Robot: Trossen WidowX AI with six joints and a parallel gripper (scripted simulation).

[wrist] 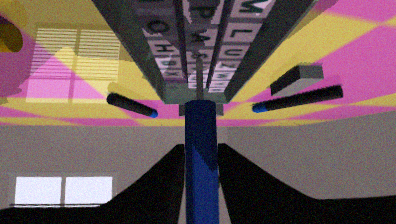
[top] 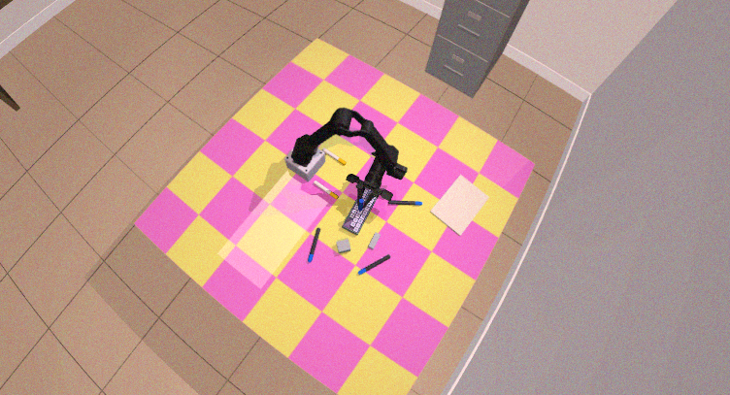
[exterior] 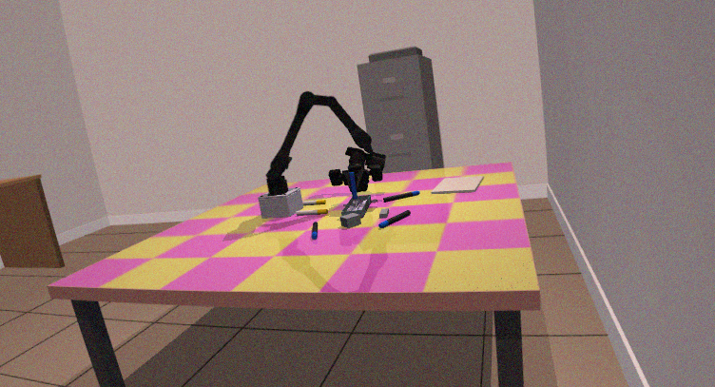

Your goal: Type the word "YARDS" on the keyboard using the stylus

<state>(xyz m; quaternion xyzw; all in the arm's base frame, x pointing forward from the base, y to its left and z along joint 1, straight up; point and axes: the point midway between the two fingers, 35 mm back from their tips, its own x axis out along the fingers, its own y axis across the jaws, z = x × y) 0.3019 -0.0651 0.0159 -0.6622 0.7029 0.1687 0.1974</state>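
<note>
My gripper (top: 361, 197) (wrist: 201, 150) is shut on the blue stylus (top: 360, 204) (exterior: 353, 184) (wrist: 201, 127), which stands roughly upright with its thin grey tip pointing down. The dark keyboard (top: 352, 224) (exterior: 356, 206) (wrist: 134, 42) with pale lettered keys lies below the gripper. In the wrist view the tip overlaps the middle row close to the S key (wrist: 192, 54), just beyond the A key (wrist: 196, 38). Whether the tip touches a key cannot be told. The smaller keys toward the far end are blurred.
Two grey blocks (top: 343, 246) (top: 374, 240) lie off the keyboard's far end. Black pens with blue ends lie around it (top: 314, 244) (top: 376, 264) (top: 405, 202). Two white-and-yellow pens (top: 334, 157) (top: 325, 189) lie near the arm's base. A pale pad (top: 459, 205) (exterior: 457, 184) lies farther right.
</note>
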